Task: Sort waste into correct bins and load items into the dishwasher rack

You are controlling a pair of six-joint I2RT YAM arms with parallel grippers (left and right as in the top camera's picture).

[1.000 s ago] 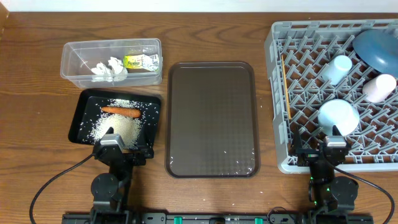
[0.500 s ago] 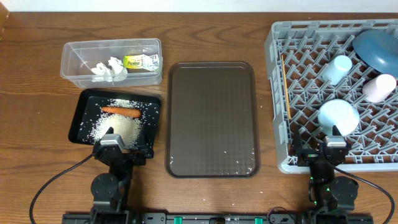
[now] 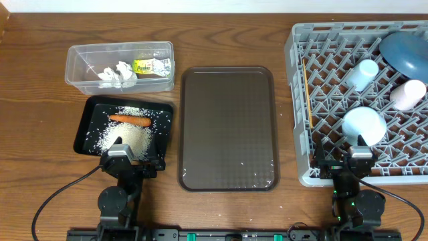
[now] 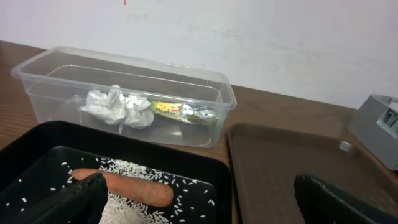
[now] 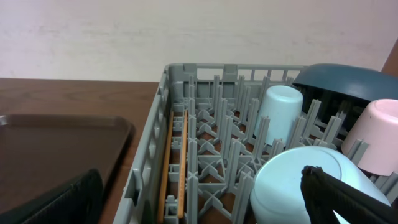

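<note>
The clear box [image 3: 73, 67] holds the crumpled tissue [image 3: 117, 72] and the yellow-green wrapper [image 3: 151, 66]. The black tray [image 3: 85, 124] holds the carrot [image 3: 129, 120] and rice [image 3: 127, 139]. The grey rack [image 3: 297, 100] holds the blue dish [image 3: 405, 52], light-blue cup [image 3: 362, 73], pinkish cup [image 3: 408, 94], light-blue bowl [image 3: 364, 124] and chopsticks [image 3: 307, 94]. My left gripper [image 4: 199, 202] is open and empty at the black tray's near edge. My right gripper [image 5: 202, 199] is open and empty at the rack's near edge.
The brown serving tray [image 3: 227, 127] lies in the middle with a few rice grains near its front. A wall rises behind the table. Cables run from both grippers' wrists at the front edge.
</note>
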